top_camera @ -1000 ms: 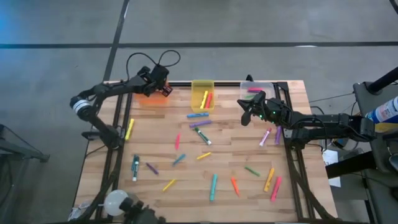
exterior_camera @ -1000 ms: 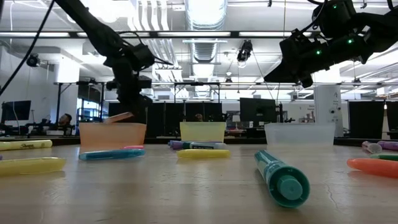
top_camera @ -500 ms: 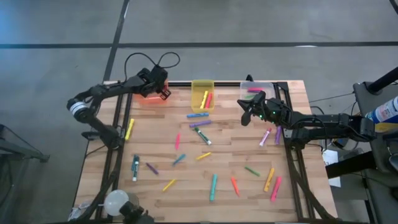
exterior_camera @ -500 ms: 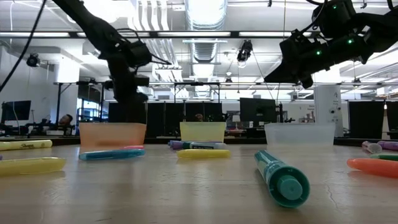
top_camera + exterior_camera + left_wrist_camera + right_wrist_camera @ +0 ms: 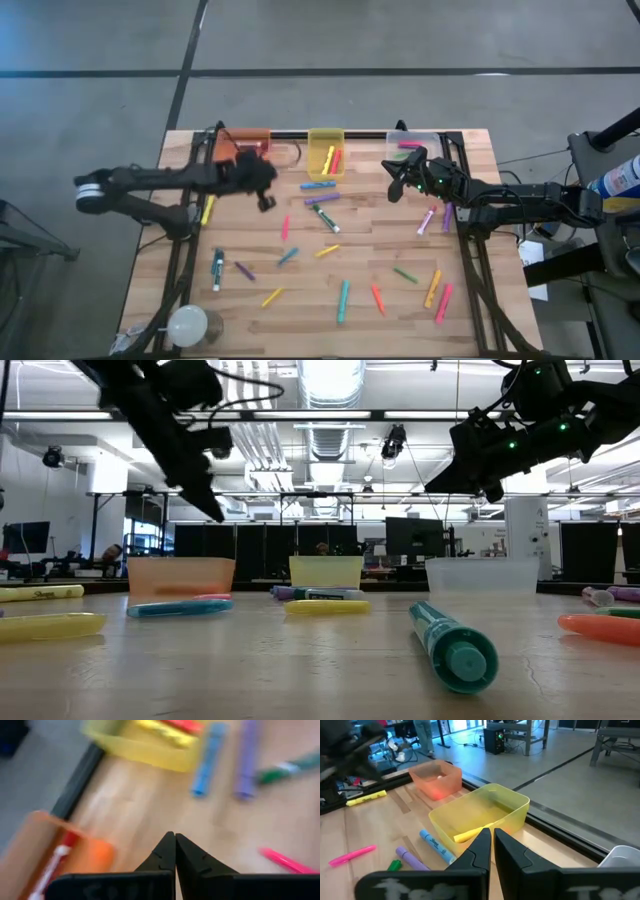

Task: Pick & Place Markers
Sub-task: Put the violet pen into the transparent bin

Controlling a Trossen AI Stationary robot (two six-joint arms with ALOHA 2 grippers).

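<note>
Many markers lie flat and scattered on the wooden table, among them a blue one (image 5: 318, 185), a purple one (image 5: 322, 199), a pink one (image 5: 285, 228) and a teal one (image 5: 343, 300). At the far edge stand an orange bin (image 5: 245, 142), a yellow bin (image 5: 326, 150) with markers inside, and a clear bin (image 5: 415, 145). An orange-red marker (image 5: 55, 865) lies in the orange bin. My left gripper (image 5: 264, 190) hovers shut and empty just near of the orange bin, fingertips together (image 5: 175, 836). My right gripper (image 5: 392, 190) hangs shut and empty (image 5: 491, 831) between the yellow and clear bins.
A yellow marker (image 5: 208, 208) lies beside the dark frame rail along the table's left side. Pink and purple markers (image 5: 435, 217) lie under the right arm. A white round object (image 5: 187, 324) sits at the near left corner. Bare wood shows between the scattered markers mid-table.
My left gripper has left its place above the orange bin and swung quickly toward the table's near side and middle, tipping to slant downward. The orange marker seen at its tips a second ago is no longer there. The right arm has kept still.
</note>
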